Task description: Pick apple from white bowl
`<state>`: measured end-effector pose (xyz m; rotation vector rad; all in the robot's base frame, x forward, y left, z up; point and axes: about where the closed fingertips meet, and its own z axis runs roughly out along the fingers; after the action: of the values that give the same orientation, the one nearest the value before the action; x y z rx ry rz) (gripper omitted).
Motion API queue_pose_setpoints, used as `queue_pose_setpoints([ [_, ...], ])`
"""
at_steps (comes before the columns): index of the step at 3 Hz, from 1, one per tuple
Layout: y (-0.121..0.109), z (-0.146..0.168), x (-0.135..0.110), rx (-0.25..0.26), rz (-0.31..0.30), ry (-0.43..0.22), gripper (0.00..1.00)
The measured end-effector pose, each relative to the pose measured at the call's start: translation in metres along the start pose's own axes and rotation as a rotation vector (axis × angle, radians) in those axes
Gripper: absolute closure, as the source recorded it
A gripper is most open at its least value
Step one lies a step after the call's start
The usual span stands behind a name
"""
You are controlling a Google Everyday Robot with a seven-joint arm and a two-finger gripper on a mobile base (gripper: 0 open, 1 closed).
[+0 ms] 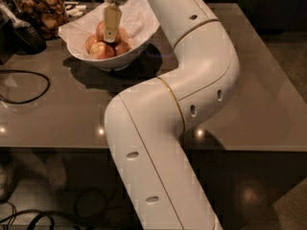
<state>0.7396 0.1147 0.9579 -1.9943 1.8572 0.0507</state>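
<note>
The white bowl [140,27] with a wavy, flaring rim stands at the back of the brown table [249,95] and holds several apples. The reddest apple [99,31] lies at the back of the pile, with paler yellow-orange apples [99,51] in front of it. My gripper [110,38] hangs down at a slant from the top edge into the bowl, right at the red apple and partly covering it. My white arm [192,80] curves across the middle of the view.
A glass jar of brown snacks [41,8] stands left of the bowl. A black object [21,35] sits beside it. A black cable [29,87] loops on the table's left. The table's front edge [57,147] runs across, with cables on the floor below.
</note>
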Motion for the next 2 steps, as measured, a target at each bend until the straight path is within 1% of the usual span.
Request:
queue_pose_setpoints([
  [1,-0.0001,-0.0011,-0.0052,0.006,-0.027,0.016,0.26],
  [2,-0.0007,-0.0033,-0.0085,0.015,-0.047,0.031,0.25],
])
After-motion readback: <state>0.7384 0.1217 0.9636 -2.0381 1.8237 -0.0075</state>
